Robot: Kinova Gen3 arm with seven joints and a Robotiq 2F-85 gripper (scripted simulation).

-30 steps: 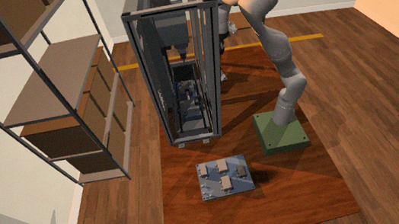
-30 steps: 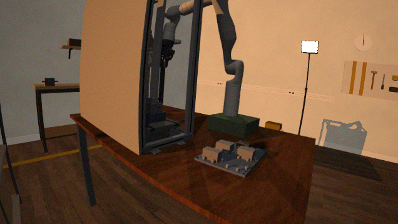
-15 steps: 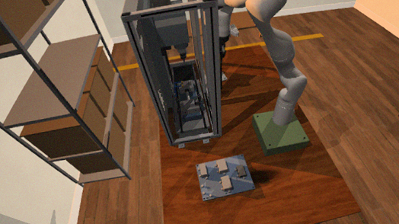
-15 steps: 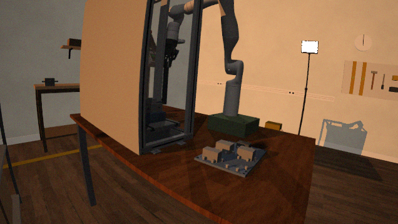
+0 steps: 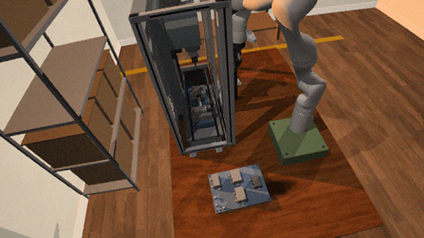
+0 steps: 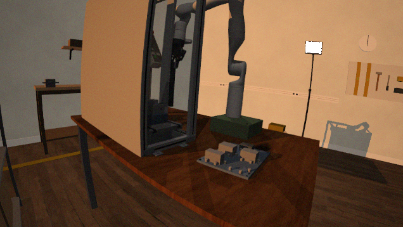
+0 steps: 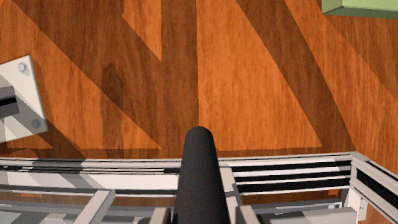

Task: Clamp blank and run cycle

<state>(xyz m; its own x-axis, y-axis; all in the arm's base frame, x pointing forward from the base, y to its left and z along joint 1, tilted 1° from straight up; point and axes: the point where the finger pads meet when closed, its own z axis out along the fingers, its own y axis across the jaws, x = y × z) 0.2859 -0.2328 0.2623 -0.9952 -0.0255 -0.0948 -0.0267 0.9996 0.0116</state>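
Observation:
My gripper [image 5: 237, 63] [image 6: 175, 61] hangs outside the guard [image 5: 228, 73] [image 6: 111, 79], by its far right side and well above the table. In the wrist view it shows only as one dark rounded shape [image 7: 198, 175] over the guard's frame [image 7: 290, 170]; no gap shows and nothing is held. Inside the guard a pale block [image 5: 199, 96] lies in the vise. The plate [image 5: 224, 200] [image 6: 253, 169] at the front carries three light blanks [image 5: 236, 175] [image 6: 227, 146] and the dark setting master [image 5: 256, 180], all upright.
The arm's green base [image 5: 298, 146] [image 6: 236, 127] [image 7: 360, 6] stands right of the guard. A white bolted foot plate [image 7: 22, 100] lies on the table left of the gripper. Metal shelving [image 5: 52, 95] stands to the left of the table.

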